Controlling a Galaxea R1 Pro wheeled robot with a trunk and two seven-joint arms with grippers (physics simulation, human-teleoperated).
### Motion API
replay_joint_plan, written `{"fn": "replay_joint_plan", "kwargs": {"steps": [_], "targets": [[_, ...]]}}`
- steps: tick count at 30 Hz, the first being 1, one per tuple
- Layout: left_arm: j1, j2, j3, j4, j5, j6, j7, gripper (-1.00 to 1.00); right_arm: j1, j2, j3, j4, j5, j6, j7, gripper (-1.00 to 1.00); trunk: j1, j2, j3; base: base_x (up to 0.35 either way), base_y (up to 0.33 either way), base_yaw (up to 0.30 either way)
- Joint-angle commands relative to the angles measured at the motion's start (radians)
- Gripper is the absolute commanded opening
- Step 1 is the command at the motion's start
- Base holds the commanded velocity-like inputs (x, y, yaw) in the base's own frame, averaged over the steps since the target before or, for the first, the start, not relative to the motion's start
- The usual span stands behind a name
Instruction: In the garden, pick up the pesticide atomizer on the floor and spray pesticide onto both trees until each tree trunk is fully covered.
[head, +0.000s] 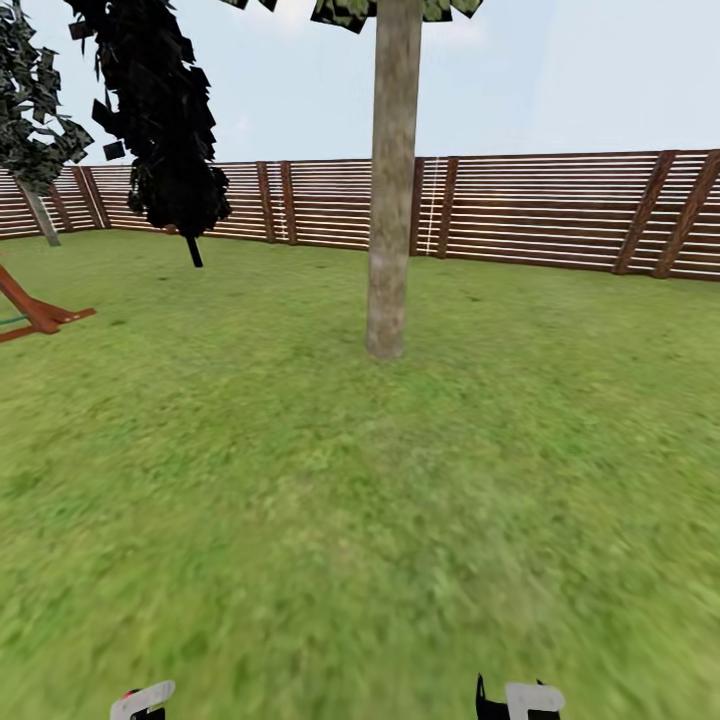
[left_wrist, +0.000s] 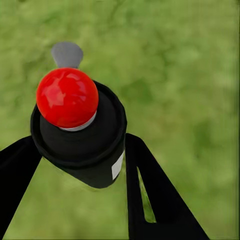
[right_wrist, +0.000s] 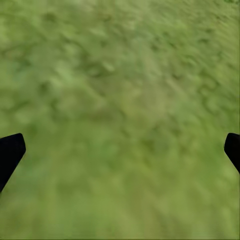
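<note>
In the left wrist view the pesticide atomizer (left_wrist: 80, 135), a dark bottle with a round red top, sits squeezed between the two black fingers (left_wrist: 150, 195) of my left gripper (left_wrist: 82, 165), which is shut on it over grass. A thick pale grey-brown tree trunk (head: 391, 190) rises from the lawn straight ahead in the head view, some way off. My right gripper (right_wrist: 122, 155) is open above bare grass, with its black fingertips (right_wrist: 10, 152) far apart. Small white pieces of both arms show at the head view's lower edge, the left arm (head: 142, 699) and the right arm (head: 530, 697).
A brown slat fence (head: 560, 210) rings the lawn behind the trunk. A dark thin-stemmed tree (head: 165, 120) stands at the back left, another tree (head: 35, 130) farther left. An orange-red wooden frame (head: 40, 312) lies on the grass at the left edge. Open grass (head: 300, 480) stretches between me and the trunk.
</note>
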Motion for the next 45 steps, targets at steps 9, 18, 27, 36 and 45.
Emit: {"fn": "replay_joint_plan", "kwargs": {"steps": [9, 18, 27, 36, 45], "targets": [[-0.001, 0.000, 0.007, 0.001, -0.011, -0.002, 0.002, -1.00, -0.001, 0.000, -0.006, 0.001, 0.011, -0.001, -0.006, 1.00, 0.000, 0.000, -0.001, 0.338, 0.000, 0.000], [-0.001, 0.000, 0.007, 0.001, -0.011, -0.003, 0.002, -1.00, -0.001, 0.000, -0.006, 0.001, 0.010, -0.001, -0.006, 1.00, 0.000, 0.000, -0.001, 0.338, 0.000, 0.000], [-0.001, 0.000, 0.007, 0.001, -0.011, -0.003, 0.002, -1.00, -0.001, 0.000, -0.006, 0.001, 0.011, -0.001, -0.006, 1.00, 0.000, 0.000, -0.001, 0.338, 0.000, 0.000], [-0.001, 0.000, 0.007, 0.001, -0.011, -0.003, 0.002, -1.00, -0.001, 0.000, -0.006, 0.001, 0.011, -0.001, -0.006, 1.00, 0.000, 0.000, -0.001, 0.338, 0.000, 0.000], [-0.001, 0.000, 0.007, 0.001, -0.011, -0.004, 0.002, -1.00, -0.001, 0.000, -0.006, 0.001, 0.011, -0.001, -0.006, 1.00, 0.000, 0.000, -0.001, 0.339, 0.000, 0.000]]}}
